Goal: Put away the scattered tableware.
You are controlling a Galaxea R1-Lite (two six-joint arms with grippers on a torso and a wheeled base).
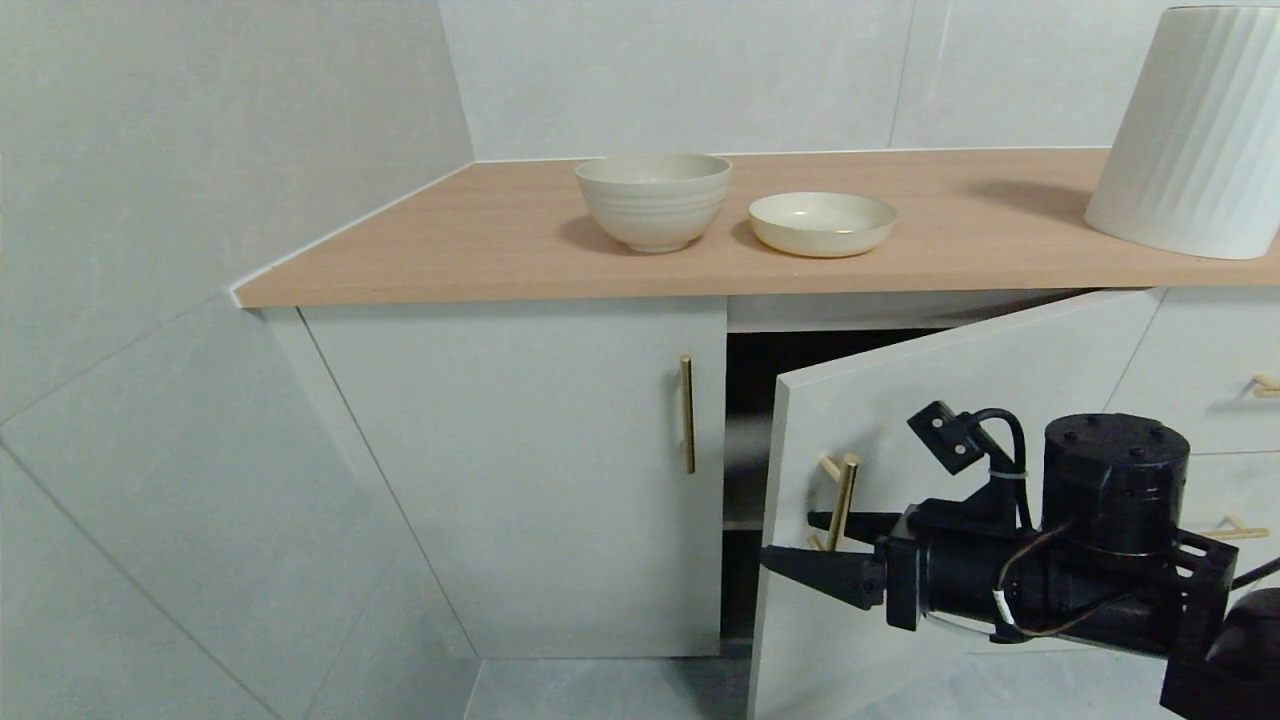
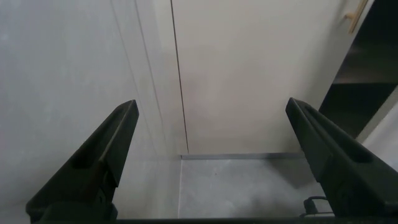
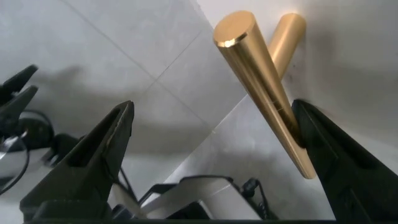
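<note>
A cream ribbed bowl [image 1: 652, 200] and a shallow cream dish [image 1: 822, 222] stand side by side on the wooden countertop [image 1: 480, 240]. Below them the right cabinet door [image 1: 960, 390] is partly swung out, leaving a dark gap [image 1: 748, 430]. My right gripper [image 1: 790, 540] is open at that door's gold handle [image 1: 843, 500]. In the right wrist view the gold handle [image 3: 261, 81] lies between the spread fingers of the right gripper [image 3: 211, 155], close to one finger [image 3: 336, 155]. My left gripper [image 2: 211, 162] is open and holds nothing, low down facing the closed left door [image 2: 249, 74].
A tall white ribbed container [image 1: 1195, 130] stands at the counter's right end. The closed left door has a gold bar handle [image 1: 687, 414]. A tiled wall [image 1: 150, 350] closes in the left side. Drawers with gold handles [image 1: 1232, 528] sit to the right.
</note>
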